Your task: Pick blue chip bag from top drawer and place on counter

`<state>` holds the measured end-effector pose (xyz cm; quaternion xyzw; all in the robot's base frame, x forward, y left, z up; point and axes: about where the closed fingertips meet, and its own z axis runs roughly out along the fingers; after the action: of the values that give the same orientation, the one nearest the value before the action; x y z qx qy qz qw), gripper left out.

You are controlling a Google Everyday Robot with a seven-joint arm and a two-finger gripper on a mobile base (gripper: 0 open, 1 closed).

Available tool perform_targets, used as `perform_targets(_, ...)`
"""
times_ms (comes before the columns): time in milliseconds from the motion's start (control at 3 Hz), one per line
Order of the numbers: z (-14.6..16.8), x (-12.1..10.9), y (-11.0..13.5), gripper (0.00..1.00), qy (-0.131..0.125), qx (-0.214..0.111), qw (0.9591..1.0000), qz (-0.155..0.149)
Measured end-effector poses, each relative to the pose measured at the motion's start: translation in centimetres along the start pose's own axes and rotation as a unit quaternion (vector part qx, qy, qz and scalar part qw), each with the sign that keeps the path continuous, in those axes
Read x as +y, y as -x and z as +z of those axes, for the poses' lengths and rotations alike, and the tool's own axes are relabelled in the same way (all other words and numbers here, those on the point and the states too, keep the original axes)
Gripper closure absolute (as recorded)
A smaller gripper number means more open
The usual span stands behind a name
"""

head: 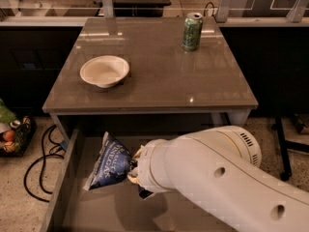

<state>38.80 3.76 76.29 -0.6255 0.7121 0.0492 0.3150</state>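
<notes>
The blue chip bag (108, 166) is in the open top drawer (65, 190), at its left side, tilted with its top corner up. My gripper (136, 177) is at the bag's right edge, shut on it and holding it a little above the drawer bottom. My white arm (217, 182) comes in from the lower right and hides most of the gripper and the right half of the drawer. The counter (159, 76) is the glossy grey-brown top just above the drawer.
A white bowl (104, 71) stands on the counter's left side. A green soda can (192, 31) stands at its back right. Black cables (41, 153) and a basket (12, 134) lie on the floor to the left.
</notes>
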Motion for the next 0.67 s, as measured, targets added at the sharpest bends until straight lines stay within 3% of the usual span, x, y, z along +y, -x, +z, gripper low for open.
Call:
perform_targets(333,-3.6,-2.6,0.3,1.00,-0.032,-0.033,0.9989,0.004)
perform_targets(667,-5.8,-3.9,0.7,1.00,-0.043,-0.065,0.9970,-0.005)
